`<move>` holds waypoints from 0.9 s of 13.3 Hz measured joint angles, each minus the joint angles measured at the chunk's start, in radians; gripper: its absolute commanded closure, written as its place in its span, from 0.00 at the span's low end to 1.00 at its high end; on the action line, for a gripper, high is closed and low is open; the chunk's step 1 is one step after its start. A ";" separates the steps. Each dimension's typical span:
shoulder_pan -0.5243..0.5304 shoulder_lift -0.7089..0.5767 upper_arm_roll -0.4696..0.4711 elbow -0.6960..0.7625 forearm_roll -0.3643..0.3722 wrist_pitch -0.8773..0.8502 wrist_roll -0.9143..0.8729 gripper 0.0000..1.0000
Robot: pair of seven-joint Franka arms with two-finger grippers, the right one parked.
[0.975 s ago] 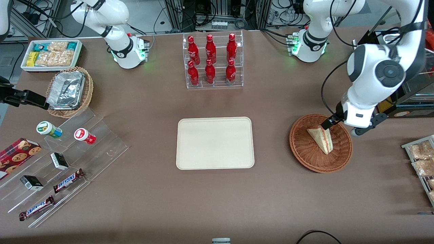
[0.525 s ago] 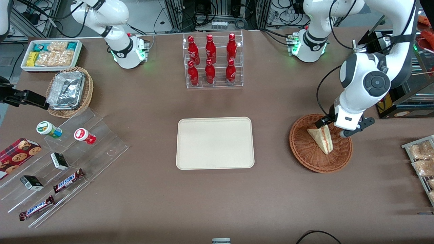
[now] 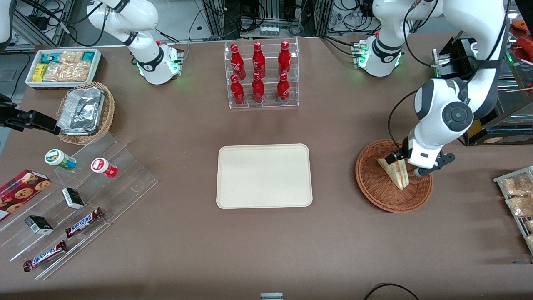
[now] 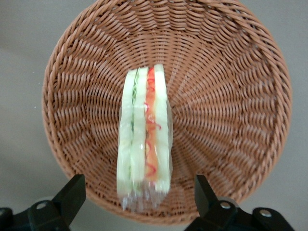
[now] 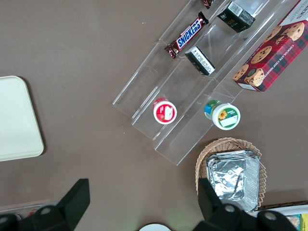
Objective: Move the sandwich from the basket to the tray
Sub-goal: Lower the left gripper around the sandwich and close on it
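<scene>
Brown counter holds a bare tray mid-table, while the sandwich lies in the basket, the pincer spread apart above it, so grasp and transfer remain.

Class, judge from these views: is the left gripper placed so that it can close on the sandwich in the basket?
Not yet. The gripper hangs open right above the sandwich, still too high to grip it; nothing else lies in the basket.

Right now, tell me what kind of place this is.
Probably a robotics lab staged as a snack counter: the gripper hangs open over the sandwich in the basket, near a bottle rack and cabling.
</scene>
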 measured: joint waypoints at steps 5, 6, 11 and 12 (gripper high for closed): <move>0.001 0.080 0.001 0.000 0.000 0.069 -0.042 0.49; 0.001 0.087 0.001 0.000 0.000 0.071 -0.053 0.99; 0.000 0.091 0.000 0.000 0.000 0.067 -0.092 1.00; 0.000 0.091 0.000 0.002 0.000 0.063 -0.092 1.00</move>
